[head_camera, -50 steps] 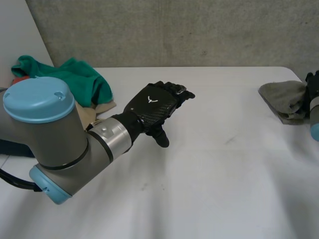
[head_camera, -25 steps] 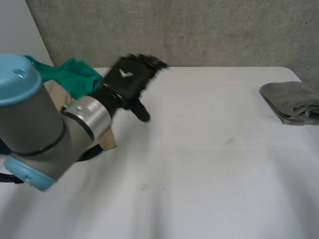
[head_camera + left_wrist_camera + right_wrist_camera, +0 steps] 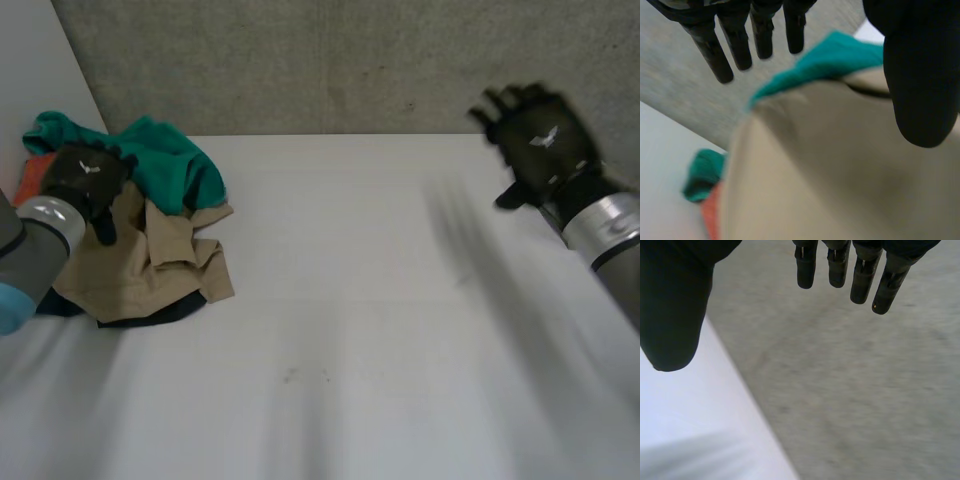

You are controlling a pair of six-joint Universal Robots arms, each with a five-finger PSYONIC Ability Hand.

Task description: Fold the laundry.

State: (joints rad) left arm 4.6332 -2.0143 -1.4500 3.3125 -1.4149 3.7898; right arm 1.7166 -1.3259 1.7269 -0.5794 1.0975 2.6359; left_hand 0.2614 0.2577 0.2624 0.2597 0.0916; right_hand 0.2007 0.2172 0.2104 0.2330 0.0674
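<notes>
"White tabletop [image 3: 330, 400] is seen bare across the near half. Where is the laundry to be found?"

"Further back, at the robot's left side, a laundry pile [image 3: 185, 275] is heaped. A tan cloth [image 3: 150, 265] lies on top at the front, with a dark cloth [image 3: 165, 318] showing under its near hem. A green cloth [image 3: 175, 165] is bunched behind it, and an orange cloth [image 3: 33, 180] is tucked at the far left."

"How is the left hand [image 3: 85, 180] held?"

"It is poised over the tan cloth, its fingers [image 3: 735, 45] straight and a little apart, the thumb set wide — nothing is pinched. Whether the palm touches the cloth cannot be told."

"And the right hand [image 3: 540, 140]?"

"It is raised at the far right, well apart from the pile, in front of the grey wall [image 3: 300, 60]. Its fingers [image 3: 840, 265] are spread, and nothing is held."

"What could go wrong from here?"

"Nothing is drawn out for folding now, so one piece must probably be separated first. Because the tan cloth is tangled with the dark one and overlapped by the green, two pieces could be lifted together. If only a loose fold were pinched, the cloth might be dragged out bunched — or the heap pushed further to the left."
</notes>
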